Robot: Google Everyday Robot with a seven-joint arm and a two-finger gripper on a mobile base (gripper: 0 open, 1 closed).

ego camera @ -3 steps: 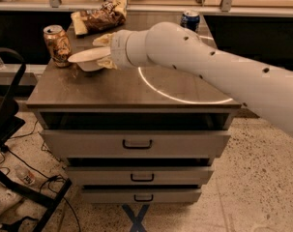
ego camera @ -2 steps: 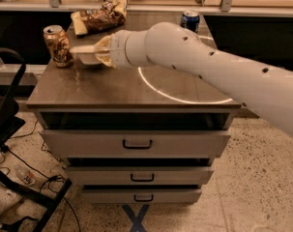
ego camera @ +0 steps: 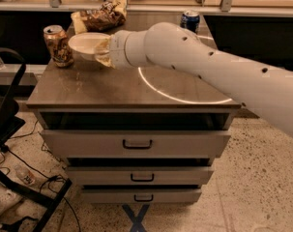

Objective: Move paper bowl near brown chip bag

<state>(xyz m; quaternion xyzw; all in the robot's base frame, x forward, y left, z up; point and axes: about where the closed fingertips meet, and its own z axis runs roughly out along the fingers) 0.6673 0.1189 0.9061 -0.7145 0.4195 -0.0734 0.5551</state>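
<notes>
The off-white paper bowl (ego camera: 86, 43) is held tilted a little above the back left of the cabinet top (ego camera: 112, 88). My gripper (ego camera: 102, 51) is at the bowl's right rim and is shut on it, at the end of the white arm that comes in from the right. The brown chip bag (ego camera: 100, 17), dark and wrinkly with yellow ends, lies at the back edge just behind the bowl. The bowl is close to the bag, and I cannot tell if they touch.
A tan-and-brown soda can (ego camera: 58, 45) stands just left of the bowl. A blue can (ego camera: 190, 20) stands at the back right. A ring of light (ego camera: 184, 88) falls on the cabinet top. Closed drawers (ego camera: 136, 144) face front. A black frame (ego camera: 10, 129) and cables lie at the left.
My gripper has tipped the bowl up and back, away from the front of the can and toward the chip bag. The cans and the bag have not moved.
</notes>
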